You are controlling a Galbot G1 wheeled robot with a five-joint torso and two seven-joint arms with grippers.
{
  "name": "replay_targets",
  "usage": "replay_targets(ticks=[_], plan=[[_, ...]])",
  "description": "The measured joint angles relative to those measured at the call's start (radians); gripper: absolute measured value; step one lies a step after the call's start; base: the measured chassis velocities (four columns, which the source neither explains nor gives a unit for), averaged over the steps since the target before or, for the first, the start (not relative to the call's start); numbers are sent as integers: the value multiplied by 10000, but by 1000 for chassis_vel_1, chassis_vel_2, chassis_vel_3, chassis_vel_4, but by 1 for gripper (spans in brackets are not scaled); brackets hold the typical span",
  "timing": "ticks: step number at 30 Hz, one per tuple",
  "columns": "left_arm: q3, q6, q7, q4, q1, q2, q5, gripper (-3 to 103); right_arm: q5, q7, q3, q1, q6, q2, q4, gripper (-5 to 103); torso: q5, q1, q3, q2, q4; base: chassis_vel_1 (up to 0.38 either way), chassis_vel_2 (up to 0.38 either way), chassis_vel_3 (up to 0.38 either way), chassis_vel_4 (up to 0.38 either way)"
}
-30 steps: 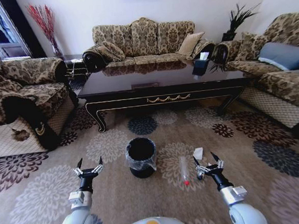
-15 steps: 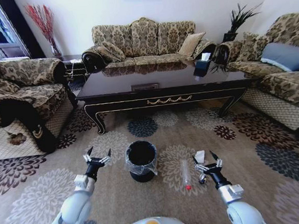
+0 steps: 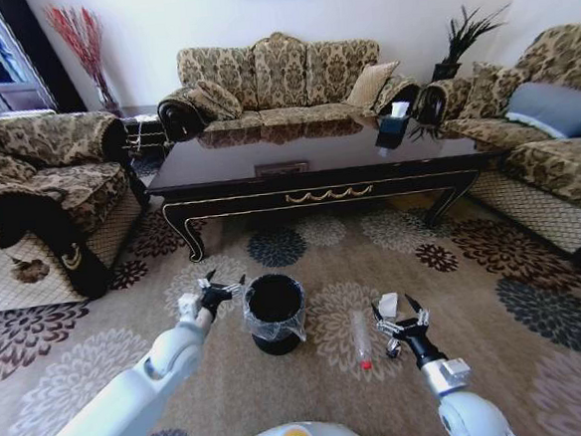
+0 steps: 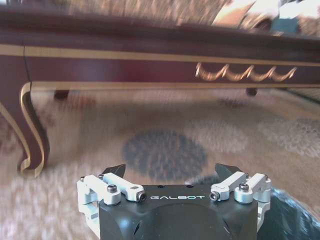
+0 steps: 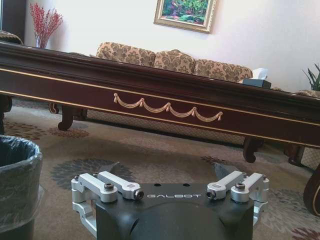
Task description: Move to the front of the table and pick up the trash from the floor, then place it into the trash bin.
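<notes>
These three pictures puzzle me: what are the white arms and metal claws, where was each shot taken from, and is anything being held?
This is a wheeled robot with two arms. The wide picture comes from a camera on its head, looking down at the flowered beige carpet. The other two come from cameras on its wrists, so each shows that arm's own hand in the foreground.

The left hand hovers beside the small round black trash bin with a clear liner. The right hand hovers near the litter: a clear plastic bottle with a red cap and a crumpled white paper scrap. Both hands are open and empty.

Beyond stands the long glossy dark wood coffee table.
</notes>
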Motion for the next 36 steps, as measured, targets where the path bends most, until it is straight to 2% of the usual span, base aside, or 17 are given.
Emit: replay_targets(ticks=[1, 2, 3, 4, 6, 7, 8, 11, 14, 17, 19, 23, 33, 35, 36], plan=[[51, 209, -252, -48, -87, -17, -378, 101, -25, 10, 1, -8, -2, 21, -22, 100, 0, 0, 0, 0, 0, 0, 0, 0, 0], [51, 209, -252, -48, -87, -17, -378, 101, -25, 10, 1, -8, -2, 21, -22, 100, 0, 0, 0, 0, 0, 0, 0, 0, 0], [105, 481, -551, -129, -180, -32, -866, 100, -41, 17, 1, -12, -3, 34, -47, 100, 1, 0, 0, 0, -1, 0, 0, 0, 0], [168, 830, -984, -211, -297, -57, -1398, 97, -76, 24, 1, -8, -3, 46, -88, 100, 1, 0, 0, 0, 0, 0, 0, 0, 0], [322, 1696, -1992, -268, -635, -156, -2482, 100, -93, 38, -18, 42, -6, 41, -155, 100, 2, 0, -1, 0, 0, 0, 0, 0, 0], [378, 1966, -2279, -250, -769, -214, -2825, 100, -93, 45, -27, 67, -9, 33, -170, 100, 3, 0, -1, 0, 0, 0, 0, 0, 0], [378, 1966, -2279, -250, -769, -214, -2825, 100, -93, 45, -27, 67, -9, 33, -170, 100, 3, 0, -1, 0, 0, 0, 0, 0, 0], [650, 2524, -2808, 89, -1222, -482, -3567, 100, -79, 58, -52, 142, -33, 17, -207, 100, 2, 0, 0, 0, -1, 0, 0, 0, 0], [733, 2580, -2822, 275, -1334, -607, -3602, 100, -68, 59, -52, 142, -34, 20, -213, 100, 2, 0, 0, 0, -1, 0, 0, 0, 0], [899, 2741, -2913, 876, -1655, -1184, -3886, 100, -45, 60, 18, 86, -27, 37, -242, 100, 0, 0, 0, 0, -2, 0, 0, 0, 0], [930, 2812, -3003, 978, -1729, -1282, -4013, 100, -37, 66, 36, 79, -25, 40, -243, 100, 0, 0, -1, 0, -3, 0, 0, 0, 0], [1158, 3323, -3803, 1154, -1943, -1470, -4875, 99, -24, 122, 123, 62, -17, 56, -246, 100, 1, 0, -1, 0, -1, 0, 0, 0, 0], [1389, 3768, -4616, 1619, -2140, -1730, -5575, 97, -20, 170, 123, 78, -14, 84, -296, 100, 1, 0, -1, 0, -1, 0, 0, 0, 0], [1398, 3777, -4700, 1835, -2195, -1808, -5689, 96, -20, 177, 117, 81, -14, 85, -298, 100, 1, 0, -1, 0, -2, 0, 0, 0, 0], [1398, 3778, -4712, 1978, -2211, -1851, -5721, 90, -20, 187, 111, 78, -14, 88, -300, 100, 1, 0, -1, 0, -2, 0, 0, 0, 0]])
